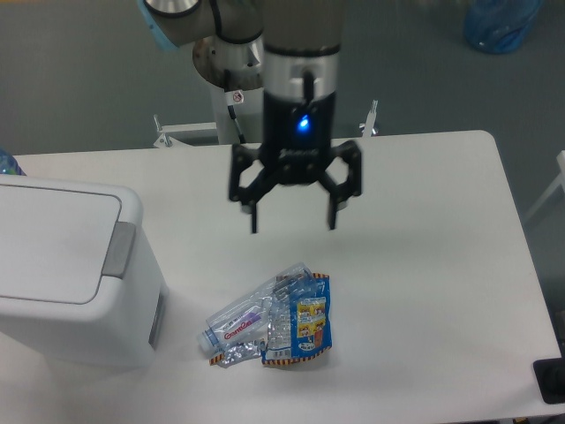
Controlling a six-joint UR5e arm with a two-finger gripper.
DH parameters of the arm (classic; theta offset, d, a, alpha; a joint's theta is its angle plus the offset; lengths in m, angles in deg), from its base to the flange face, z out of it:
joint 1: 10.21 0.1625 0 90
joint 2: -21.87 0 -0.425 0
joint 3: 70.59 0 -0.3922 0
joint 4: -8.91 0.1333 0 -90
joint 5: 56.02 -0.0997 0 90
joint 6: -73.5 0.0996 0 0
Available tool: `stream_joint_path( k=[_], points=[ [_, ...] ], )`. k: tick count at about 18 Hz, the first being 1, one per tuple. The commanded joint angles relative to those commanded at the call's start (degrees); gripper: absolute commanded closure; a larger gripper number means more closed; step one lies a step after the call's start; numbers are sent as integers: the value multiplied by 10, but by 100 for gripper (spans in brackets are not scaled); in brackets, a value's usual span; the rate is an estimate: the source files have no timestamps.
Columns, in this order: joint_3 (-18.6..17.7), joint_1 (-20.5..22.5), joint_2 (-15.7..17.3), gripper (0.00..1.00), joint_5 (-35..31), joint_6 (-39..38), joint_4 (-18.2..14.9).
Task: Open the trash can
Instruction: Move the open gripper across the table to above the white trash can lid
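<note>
Gripper: my gripper (294,221) hangs over the middle of the table (424,265), fingers pointing down, spread wide and holding nothing
Fingers: the two black fingertips (254,223) stand well apart, one to the left and one to the right, both clear of the table top
Light: a small blue lamp (303,124) glows on my wrist, just above the finger mounts
Arm: my silver and black forearm comes down from the far edge of the view, in front of the grey base column (231,62)
Bin: the bin (71,274) sits at the left edge of the table, well apart from my fingers, nearer the camera than they are
Lid: its flat white lid (53,243) lies shut, level with the body
Tab: the grey tab (118,250) runs along the lid's right edge, facing the middle of the table
Bottle: a crushed clear bottle (252,318) lies on its side on the near part of the table, right of the bin and not touching it
Wrapper: a blue wrapper (305,329) lies just beside the bottle on its right, overlapping it
Litter and me: both pieces lie nearer the camera than my fingers, roughly below the gap between them in the view
Bag: a blue bag (503,22) sits on the floor at the far right, behind the table
</note>
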State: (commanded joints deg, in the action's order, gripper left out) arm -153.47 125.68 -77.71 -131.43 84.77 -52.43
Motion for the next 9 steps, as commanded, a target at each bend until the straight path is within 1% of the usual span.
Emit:
stream_joint_path(
  k=[2,5,9],
  points=[
    [-1,-22,-1,0,0,-33,0],
    [1,-52,-8,0,-2,-39,1],
    [-4,-76,-6,0,-3,-40,0]
  ],
)
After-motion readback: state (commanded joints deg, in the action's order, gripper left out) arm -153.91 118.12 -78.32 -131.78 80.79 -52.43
